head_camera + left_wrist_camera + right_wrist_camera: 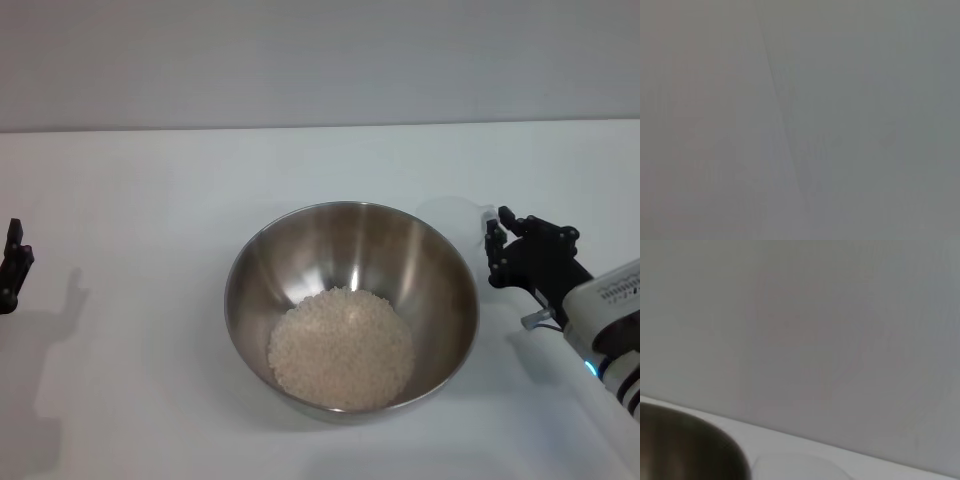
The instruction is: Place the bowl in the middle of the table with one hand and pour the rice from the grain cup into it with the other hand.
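Far left of the bowl (pixel 352 305), the left gripper (pixel 12 265) hangs at the table (pixel 130 200) edge; its grip I cannot make out. Rice (pixel 342 348) fills the bowl's bottom. Just right of the bowl, the right gripper (pixel 497 240) holds the barely visible clear grain cup (pixel 487 216).

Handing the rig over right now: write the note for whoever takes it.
Left gripper: idle at the left edge.
Right gripper: just right of the bowl, beside a faint clear shape, likely the grain cup; grip unclear.
Bowl sits in the middle of the table, rice heaped inside.
Done: placing, pouring.
Left: probably set the cup down and pull the right arm back.
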